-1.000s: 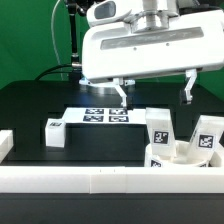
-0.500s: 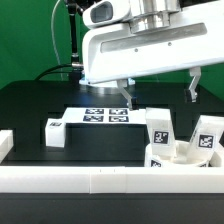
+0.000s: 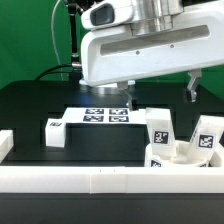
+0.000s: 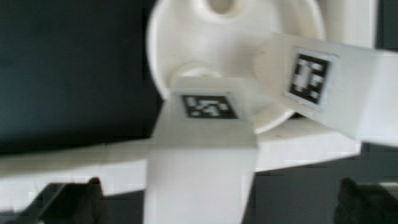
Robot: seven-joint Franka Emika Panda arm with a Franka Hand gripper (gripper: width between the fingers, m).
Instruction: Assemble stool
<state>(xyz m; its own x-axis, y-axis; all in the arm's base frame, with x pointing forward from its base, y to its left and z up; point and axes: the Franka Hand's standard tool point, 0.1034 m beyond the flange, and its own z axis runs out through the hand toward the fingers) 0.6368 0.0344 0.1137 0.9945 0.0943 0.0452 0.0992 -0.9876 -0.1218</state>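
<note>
Two legs (image 3: pixel 158 130) seemingly stand beneath spread jaws.

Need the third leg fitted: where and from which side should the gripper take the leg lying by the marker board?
Probably from above, closing across the flat opposite sides of the leg: it lies on the table, blocky, nothing over it.

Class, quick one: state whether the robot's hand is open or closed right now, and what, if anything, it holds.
Hand: open wide, holding nothing.
</note>
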